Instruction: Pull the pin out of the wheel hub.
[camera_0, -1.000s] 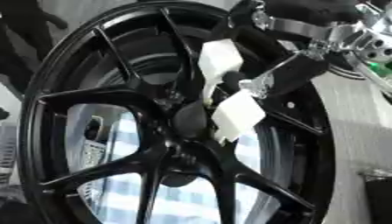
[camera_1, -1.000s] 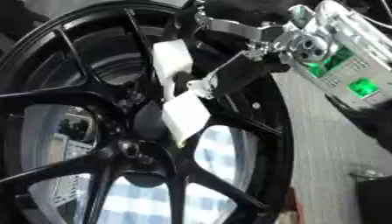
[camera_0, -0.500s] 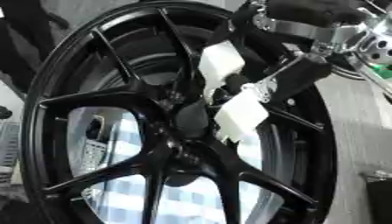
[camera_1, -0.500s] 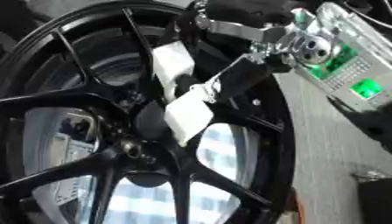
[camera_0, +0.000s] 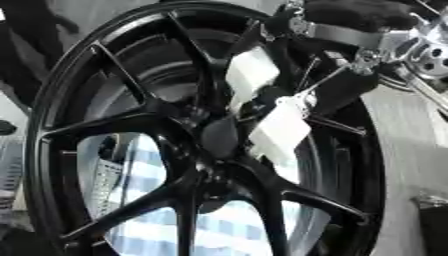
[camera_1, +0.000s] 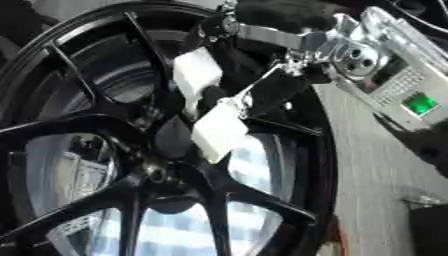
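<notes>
In the left eye view, the glossy black multi-spoke alloy wheel (camera_0: 188, 150) lies flat and fills nearly the whole picture, its hub (camera_0: 219, 137) a little below the middle. My right hand (camera_0: 271, 107), black with dark fingertips, comes in from the upper right and sits just over the hub. One white block on a stem sits above the hub, another (camera_0: 282, 129) just right of it. Something dark sits between the two blocks, but I cannot make out whether it is part of a pin or part of my own hand, so I cannot tell if the fingers are clamped on either. My left hand does not show.

In the right eye view, the same hand (camera_1: 214, 107) hangs off the silver wrist bracket (camera_1: 337, 47), and the lower block (camera_1: 219, 131) sits beside the dark hub cap (camera_1: 172, 137). The white-headed pins show here too.

To do this well, I judge I need my fingers closed on the pin before drawing back, then pull straight along the hub's axis, away from the wheel face. A sideways tug could jam the pin or shift the flat-lying wheel.
</notes>
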